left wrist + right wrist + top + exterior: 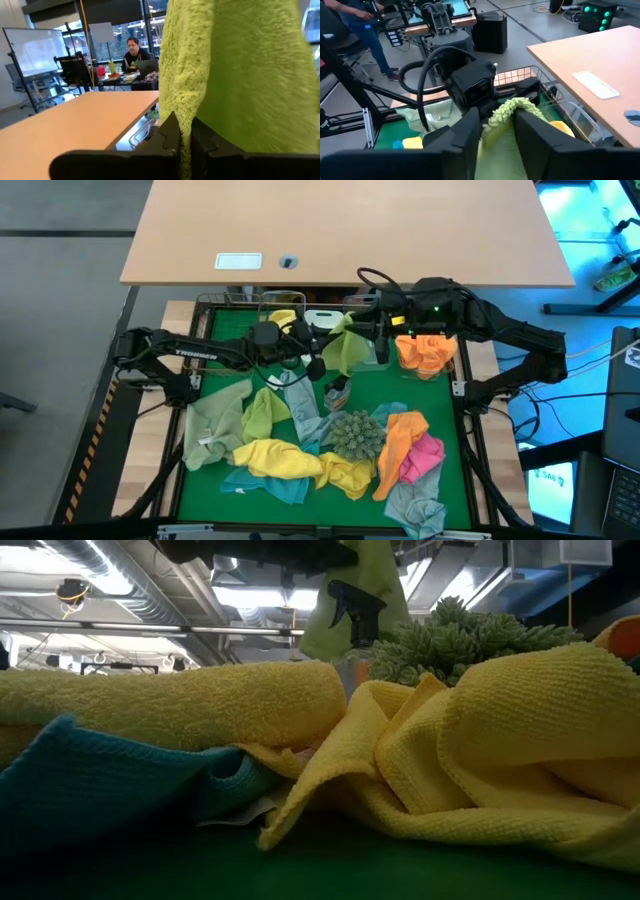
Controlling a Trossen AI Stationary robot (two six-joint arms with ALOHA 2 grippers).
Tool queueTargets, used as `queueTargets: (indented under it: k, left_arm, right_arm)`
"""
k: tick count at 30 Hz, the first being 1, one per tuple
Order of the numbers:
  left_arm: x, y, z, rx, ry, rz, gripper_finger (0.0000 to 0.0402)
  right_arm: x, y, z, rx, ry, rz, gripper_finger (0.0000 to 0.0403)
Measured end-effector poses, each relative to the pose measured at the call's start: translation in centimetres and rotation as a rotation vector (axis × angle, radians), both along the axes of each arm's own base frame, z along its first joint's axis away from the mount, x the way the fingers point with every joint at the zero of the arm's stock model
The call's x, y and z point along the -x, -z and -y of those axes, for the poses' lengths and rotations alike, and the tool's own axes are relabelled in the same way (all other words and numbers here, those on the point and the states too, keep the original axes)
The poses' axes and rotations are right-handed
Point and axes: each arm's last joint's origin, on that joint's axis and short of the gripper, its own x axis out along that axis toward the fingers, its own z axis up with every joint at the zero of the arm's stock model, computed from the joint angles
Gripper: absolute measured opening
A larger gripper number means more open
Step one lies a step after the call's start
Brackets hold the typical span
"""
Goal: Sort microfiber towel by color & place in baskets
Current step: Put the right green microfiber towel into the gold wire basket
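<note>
A lime-green microfiber towel (345, 348) hangs in the air over the far half of the green mat (450, 430), between my two grippers. My left gripper (186, 142) reaches in level from the table's left and is shut on it. My right gripper (497, 125) comes from the table's right at the towel's upper edge, its fingers apart. Baskets stand along the far edge: a clear one with a yellow towel (283, 315), a white one (320, 317), and one holding orange towels (425, 352). More towels lie in a heap on the mat. My left gripper pinches a hanging fold of the lime-green towel (187, 117) between its two fingers, coming level from the table's left. The towel is clear of the mat. My right gripper has the towel's bunched upper edge (512, 107) between its parted fingers; whether they touch it I cannot tell.
On the mat lie sage (215, 420), yellow (285, 460), teal (265, 485), orange (395, 442), pink (427, 455) and grey (415, 505) towels around a spiky grey-green ball (352, 435). A wooden desk (350, 230) stands beyond the far edge. A person sits in the room behind.
</note>
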Motion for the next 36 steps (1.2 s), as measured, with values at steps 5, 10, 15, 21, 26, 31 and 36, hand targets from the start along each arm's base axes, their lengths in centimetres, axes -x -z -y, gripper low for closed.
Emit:
queueTargets:
  k: [5,10,15,21,26,31,36]
  left_arm:
    - [1.5,-1.6,0.2,-0.030,-0.010,-0.024,0.0002]
    - [4.9,-4.2,0.2,-0.027,-0.024,-0.046,0.0002]
    - [9.0,-7.0,0.0,-0.029,-0.056,-0.021,0.0002]
    - [13.6,-9.6,0.1,-0.035,-0.126,0.045,0.0002]
    - [16.9,-10.5,0.0,-0.029,-0.243,0.056,0.0002]
    - [19.5,-9.9,-0.3,-0.003,-0.441,-0.054,0.0002]
    - [21.4,-8.2,-0.6,0.048,-0.598,-0.224,0.0002]
  right_arm:
    - [0.3,0.3,0.0,-0.005,0.001,-0.038,0.0149]
    - [1.4,0.5,-0.2,-0.012,0.003,-0.099,0.0151]
    - [2.6,1.0,-0.3,-0.023,0.003,-0.189,0.0151]
    - [3.5,1.7,-0.4,-0.036,0.008,-0.297,0.0152]
    - [4.0,2.4,-0.5,-0.047,0.008,-0.387,0.0152]
    - [4.2,2.8,-0.5,-0.053,0.008,-0.433,0.0152]
    - [4.3,2.9,-0.5,-0.054,0.008,-0.441,0.0152]
